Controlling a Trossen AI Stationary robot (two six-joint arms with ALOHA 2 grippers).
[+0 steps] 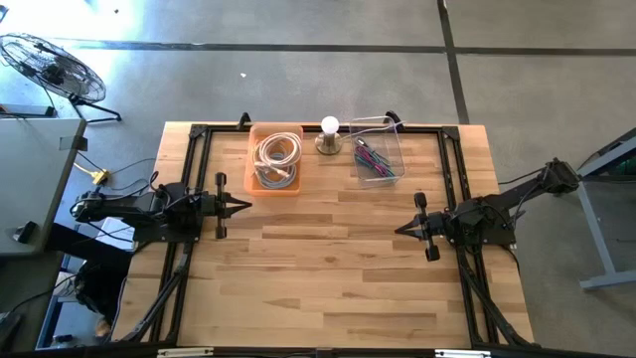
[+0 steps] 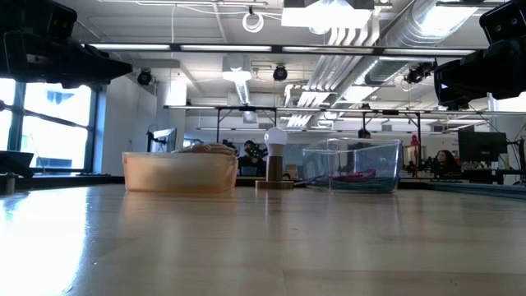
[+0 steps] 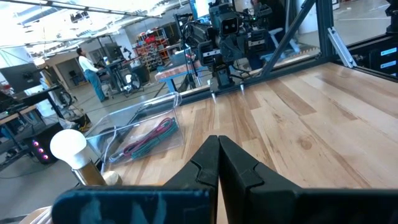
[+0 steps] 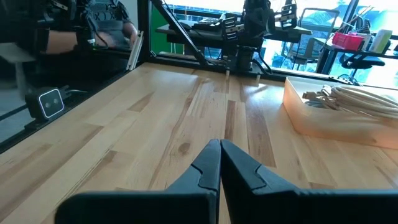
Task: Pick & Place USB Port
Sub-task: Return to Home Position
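Low view hides most bin contents behind walls, connector types unreadable. Both arms lie low and level, facing each other across table (image 1: 328, 268). Left gripper (image 1: 247, 205) & right gripper (image 1: 398, 230): fingers pressed together, empty. Beige cable coil (image 1: 278, 157) in orange bin (image 1: 252, 164), pink/green cables (image 1: 374, 161) in clear bin (image 1: 376, 129), lamp (image 1: 329, 134) between

- The left arm (image 1: 139, 207) and right arm (image 1: 497, 214) are matte black with blocky joints, and black cables trail off behind them.
- The left gripper (image 1: 244, 204) and right gripper (image 1: 401, 229) each carry a black crossbar and two dark, angular fingers (image 3: 202, 171) tapering to a point.
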